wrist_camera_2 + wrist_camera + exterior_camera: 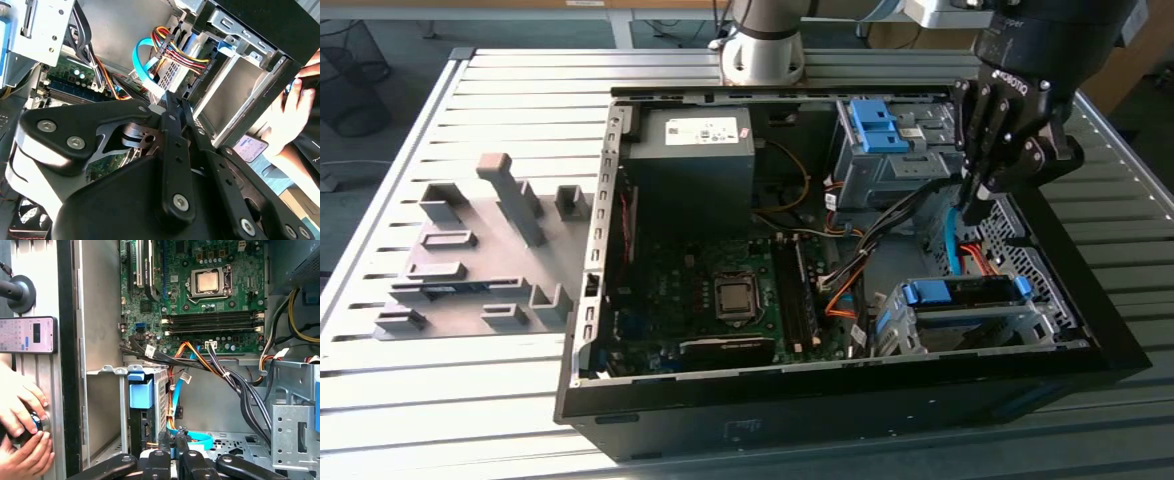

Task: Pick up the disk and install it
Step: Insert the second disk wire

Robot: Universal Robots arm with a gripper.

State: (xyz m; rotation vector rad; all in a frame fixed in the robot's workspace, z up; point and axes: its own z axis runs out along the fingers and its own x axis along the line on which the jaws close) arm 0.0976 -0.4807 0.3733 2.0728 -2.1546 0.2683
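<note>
Disk (967, 293) in computer case (854, 380), slatted metal table (454, 400).

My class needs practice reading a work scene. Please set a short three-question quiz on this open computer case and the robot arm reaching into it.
1. True or false: the computer case lies open, with its motherboard in sight.
2. In the exterior view, where is the gripper?
A) outside the case, on the exterior view's left
B) within the case, towards the exterior view's right
C) over the middle of the motherboard
3. What colour is the bracket on the disk in the metal cage?
Key: 1 true; 2 B; 3 blue.
</note>
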